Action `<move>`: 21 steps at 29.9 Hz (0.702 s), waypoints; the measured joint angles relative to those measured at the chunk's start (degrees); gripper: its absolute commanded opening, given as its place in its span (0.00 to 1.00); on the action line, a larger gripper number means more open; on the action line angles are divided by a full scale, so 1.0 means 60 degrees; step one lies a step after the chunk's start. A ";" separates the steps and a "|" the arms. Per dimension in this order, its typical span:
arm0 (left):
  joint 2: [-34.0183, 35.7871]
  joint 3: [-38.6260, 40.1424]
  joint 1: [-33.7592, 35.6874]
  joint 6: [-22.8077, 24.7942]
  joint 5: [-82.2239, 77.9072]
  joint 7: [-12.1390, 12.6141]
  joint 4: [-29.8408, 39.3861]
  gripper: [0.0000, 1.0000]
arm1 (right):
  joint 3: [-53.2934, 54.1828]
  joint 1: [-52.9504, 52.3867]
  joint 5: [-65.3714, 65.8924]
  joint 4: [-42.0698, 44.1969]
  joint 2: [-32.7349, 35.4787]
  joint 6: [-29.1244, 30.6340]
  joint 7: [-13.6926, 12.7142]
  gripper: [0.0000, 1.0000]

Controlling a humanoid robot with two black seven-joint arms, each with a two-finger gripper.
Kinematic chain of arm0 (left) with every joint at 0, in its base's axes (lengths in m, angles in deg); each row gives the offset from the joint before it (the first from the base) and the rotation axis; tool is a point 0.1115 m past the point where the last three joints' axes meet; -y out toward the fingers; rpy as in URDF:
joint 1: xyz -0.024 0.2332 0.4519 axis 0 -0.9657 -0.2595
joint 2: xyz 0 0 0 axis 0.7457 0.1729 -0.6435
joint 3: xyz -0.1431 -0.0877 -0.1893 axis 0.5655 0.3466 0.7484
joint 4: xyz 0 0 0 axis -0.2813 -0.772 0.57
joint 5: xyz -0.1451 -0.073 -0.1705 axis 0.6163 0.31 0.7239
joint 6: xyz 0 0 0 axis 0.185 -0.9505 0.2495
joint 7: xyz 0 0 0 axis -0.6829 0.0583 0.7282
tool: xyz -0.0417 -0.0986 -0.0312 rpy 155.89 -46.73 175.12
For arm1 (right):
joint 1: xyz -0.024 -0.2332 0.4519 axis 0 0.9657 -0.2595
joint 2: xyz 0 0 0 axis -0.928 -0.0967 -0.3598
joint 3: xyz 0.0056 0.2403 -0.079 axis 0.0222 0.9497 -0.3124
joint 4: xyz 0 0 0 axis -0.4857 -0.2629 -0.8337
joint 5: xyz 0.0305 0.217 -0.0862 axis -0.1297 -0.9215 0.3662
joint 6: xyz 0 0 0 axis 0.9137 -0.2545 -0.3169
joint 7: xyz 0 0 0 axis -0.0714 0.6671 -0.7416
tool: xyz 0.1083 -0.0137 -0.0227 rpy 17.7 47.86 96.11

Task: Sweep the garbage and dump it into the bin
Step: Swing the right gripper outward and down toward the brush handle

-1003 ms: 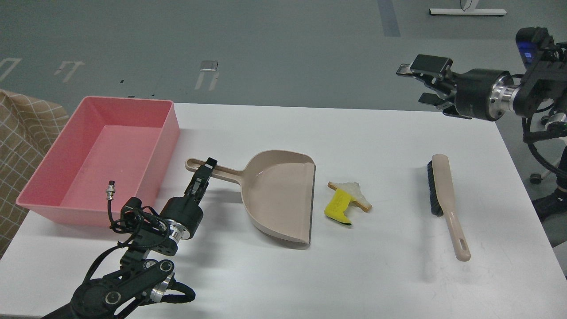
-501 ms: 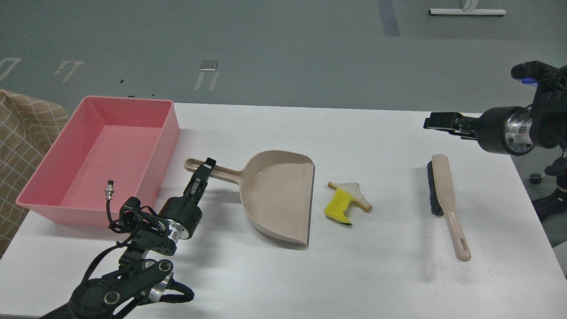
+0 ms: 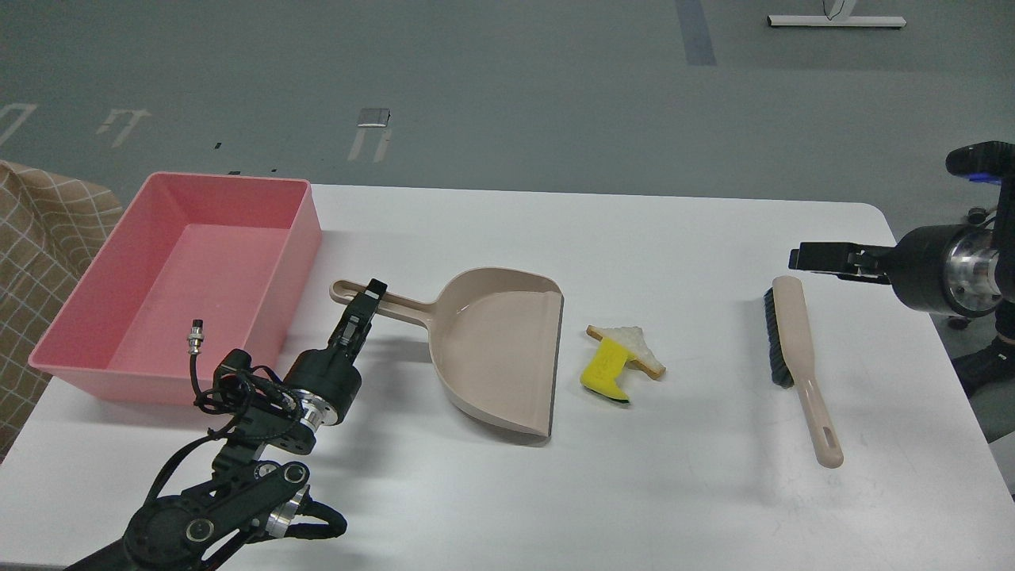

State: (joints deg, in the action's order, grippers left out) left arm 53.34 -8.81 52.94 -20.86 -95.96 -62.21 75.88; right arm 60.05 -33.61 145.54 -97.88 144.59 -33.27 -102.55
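The garbage lies mid-table: a white bread piece with brown crust, touching a yellow sponge block with a green edge. The beige dustpan lies just left of them, with its open lip facing them. My left gripper is closed on the dustpan's handle. The pink bin stands at the table's left and holds nothing I can see. My right gripper hovers just above and to the right of the top end of the brush. It is seen side-on, so its fingers cannot be told apart.
The brush lies lengthwise on the right with its black bristles facing left and its handle toward me. The white table ends close to the right of the brush. A checked cloth hangs beyond the bin at the left edge.
My right gripper has come down and to the right, from high above the table's far right corner to just above the brush's top end. The left gripper and dustpan stayed where they were.
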 measured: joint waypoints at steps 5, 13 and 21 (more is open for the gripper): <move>0.0018 0.0000 0.0009 0.0000 0.0000 0.0000 0.0019 0.00 | -0.0529 0.0025 0.0151 -0.0124 0.0158 -0.0001 -0.0001 0.93; -0.0005 0.0000 0.0078 0.0000 0.0000 0.0000 0.0022 0.00 | -0.1359 0.0035 0.0178 -0.0112 0.0269 0.0000 0.0000 0.93; 0.0010 0.0000 0.0130 0.0000 0.0004 0.0001 0.0022 0.00 | -0.1604 0.0036 0.0177 -0.0349 0.0346 0.0000 -0.0001 0.93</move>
State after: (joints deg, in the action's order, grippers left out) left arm 53.40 -8.82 53.72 -20.86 -95.93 -62.20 76.01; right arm 50.43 -33.40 146.61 -99.98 146.67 -33.28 -102.56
